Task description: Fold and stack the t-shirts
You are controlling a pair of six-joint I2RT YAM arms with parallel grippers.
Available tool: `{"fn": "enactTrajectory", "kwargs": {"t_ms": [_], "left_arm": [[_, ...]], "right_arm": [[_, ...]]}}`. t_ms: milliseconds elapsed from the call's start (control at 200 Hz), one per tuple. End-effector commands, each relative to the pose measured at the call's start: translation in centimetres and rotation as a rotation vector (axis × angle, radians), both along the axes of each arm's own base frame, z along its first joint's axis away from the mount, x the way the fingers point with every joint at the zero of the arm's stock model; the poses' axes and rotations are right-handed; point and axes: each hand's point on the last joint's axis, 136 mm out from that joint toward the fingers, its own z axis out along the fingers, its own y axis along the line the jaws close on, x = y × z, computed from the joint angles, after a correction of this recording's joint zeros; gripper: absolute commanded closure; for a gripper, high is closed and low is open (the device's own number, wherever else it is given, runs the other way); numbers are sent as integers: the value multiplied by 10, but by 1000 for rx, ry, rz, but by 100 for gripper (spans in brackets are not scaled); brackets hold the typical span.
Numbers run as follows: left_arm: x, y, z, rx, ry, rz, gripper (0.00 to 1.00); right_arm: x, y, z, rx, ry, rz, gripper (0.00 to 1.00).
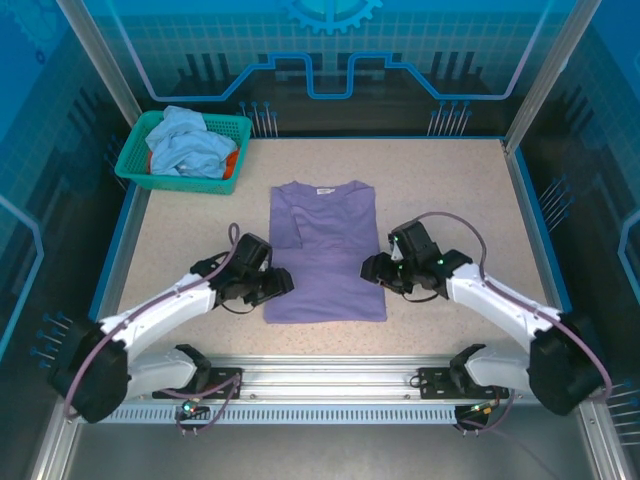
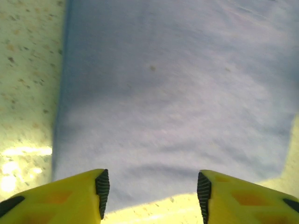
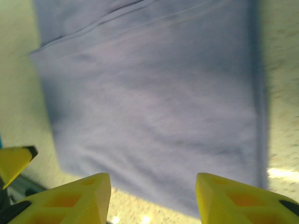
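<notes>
One lavender t-shirt (image 1: 325, 260) flat, two in basket (image 1: 175, 183); left fingers (image 2: 70, 196), right fingers (image 3: 233, 198) open.

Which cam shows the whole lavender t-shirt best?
Top external: the lavender cloth t-shirt lies whole, collar to hem. Left wrist gives a blurry close-up of its edges; right wrist, a blurry stretch with a fold seam.

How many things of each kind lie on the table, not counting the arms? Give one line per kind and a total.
Shirts: 3. The purple shirt is spread flat; the light-blue shirt and the orange shirt, mostly hidden, are in the basket.
Baskets: 1.
Total: 4.
</notes>
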Motion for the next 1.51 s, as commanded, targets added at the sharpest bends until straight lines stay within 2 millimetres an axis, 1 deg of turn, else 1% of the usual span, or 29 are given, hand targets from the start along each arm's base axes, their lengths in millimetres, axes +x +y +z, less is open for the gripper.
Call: {"fn": "enactTrajectory", "kwargs": {"t_ms": [0,45,85,150,210,265,310,370,425,505,575,630,670,800,875,940,980,1020,1065,1120,1155,1196,1236,1311,1361,1431,1501], "left_arm": [[-20,-20,13,-62,3,-73,67],[-24,-35,11,-124,8,-93,77],[-27,-47,9,-176,21,-107,83],[-26,-62,3,-220,42,-124,91],[-25,-69,-6,-216,64,-131,94],[-24,-74,-14,-211,79,-141,95],[-24,-75,-22,-198,94,-141,96],[-25,-67,-35,-145,109,-133,95],[-28,-55,-49,-72,132,-118,93],[-34,-35,-67,34,159,-96,86],[-42,-12,-79,131,173,-69,82],[-49,6,-88,201,184,-49,80],[-55,15,-93,231,195,-40,79],[-74,33,-109,270,248,-17,78],[-80,42,-112,299,266,1,78],[-81,45,-109,303,263,13,77],[-81,46,-104,300,253,19,71],[-81,48,-97,300,241,27,67],[-79,49,-86,292,217,34,62],[-75,50,-71,280,182,41,52],[-73,51,-61,273,159,46,48],[-72,52,-50,263,133,51,45],[-71,53,-42,250,116,55,44],[-74,52,-36,228,111,50,43],[-78,55,-36,234,126,45,43],[-83,62,-38,267,142,42,43],[-85,69,-42,284,144,57,43]], "right_arm": [[-29,17,-20,24,49,66,71],[-39,21,-29,27,77,81,75],[-42,25,-35,42,100,80,79],[-42,43,-38,122,106,112,90],[-40,57,-38,150,104,142,100],[-39,66,-39,129,102,169,100],[-38,71,-41,99,108,184,100],[-39,72,-47,59,131,190,100],[-42,71,-59,42,177,189,100],[-49,69,-78,30,246,189,100],[-59,59,-98,-14,323,183,100],[-66,51,-110,-44,366,174,100],[-72,45,-118,-60,387,172,100],[-81,28,-131,-82,415,152,100],[-80,26,-128,-67,405,149,100],[-79,26,-119,-59,377,151,95],[-77,24,-111,-60,350,147,92],[-76,20,-103,-67,321,140,87],[-74,14,-92,-74,283,125,76],[-72,8,-77,-76,232,108,64],[-70,2,-68,-77,199,89,56],[-68,-4,-57,-72,160,62,47],[-67,-12,-49,-60,127,32,41],[-66,-28,-42,-51,91,-30,36],[-69,-39,-47,-57,104,-62,34],[-75,-46,-56,-42,153,-79,37],[-80,-49,-66,-41,196,-75,41]]}}
